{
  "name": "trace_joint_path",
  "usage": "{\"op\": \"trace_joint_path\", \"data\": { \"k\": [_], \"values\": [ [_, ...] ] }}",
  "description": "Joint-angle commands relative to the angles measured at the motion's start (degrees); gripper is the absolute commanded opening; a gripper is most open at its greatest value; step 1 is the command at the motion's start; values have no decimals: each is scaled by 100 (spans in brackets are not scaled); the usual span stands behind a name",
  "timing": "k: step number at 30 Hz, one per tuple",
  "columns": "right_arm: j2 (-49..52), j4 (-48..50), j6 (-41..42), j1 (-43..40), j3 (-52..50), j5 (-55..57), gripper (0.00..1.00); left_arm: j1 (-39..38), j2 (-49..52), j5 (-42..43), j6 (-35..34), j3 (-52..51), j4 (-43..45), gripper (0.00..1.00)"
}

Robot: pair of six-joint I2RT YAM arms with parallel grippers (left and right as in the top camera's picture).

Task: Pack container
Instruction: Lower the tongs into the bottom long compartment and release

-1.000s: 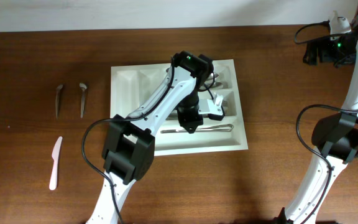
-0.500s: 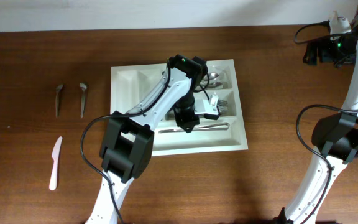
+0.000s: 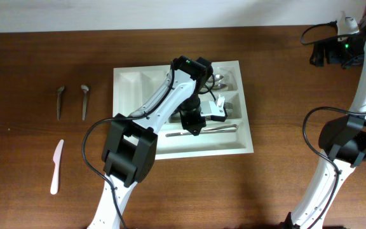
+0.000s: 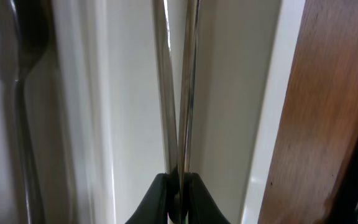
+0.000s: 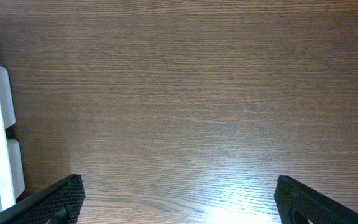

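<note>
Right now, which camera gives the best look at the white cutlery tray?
The overhead view: the whole tray shows, with the left arm covering its middle. The left wrist view shows only a close-up stretch of it, where the left gripper pinches a metal utensil. The right wrist view catches a sliver of its edge.

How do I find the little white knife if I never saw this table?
Start at the big white tray in the middle of the brown table. Look left, past two dark utensils, then toward the robot's side. The white knife lies alone there, the only white piece outside the tray.
</note>
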Motion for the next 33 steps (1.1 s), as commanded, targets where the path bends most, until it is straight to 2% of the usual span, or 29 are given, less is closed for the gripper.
{"op": "trace_joint_path", "data": {
  "k": [1,4,11,13,15,25,33],
  "values": [
    [-83,15,9,-28,-31,9,99,20,-140,179,46,-122,-13,3],
    [-83,15,9,-28,-31,9,99,20,-140,179,44,-177,-26,7],
    [-83,15,9,-28,-31,9,99,20,-140,179,44,-225,-90,8],
    [-83,15,9,-28,-31,9,99,20,-140,177,44,-225,-101,12],
    [-83,15,9,-28,-31,9,99,20,-140,177,44,-225,-98,21],
    [-83,15,9,-28,-31,9,99,20,-140,177,44,-225,-96,39],
    [-83,15,9,-28,-31,9,99,20,-140,177,46,-225,-94,40]
  ]
}}
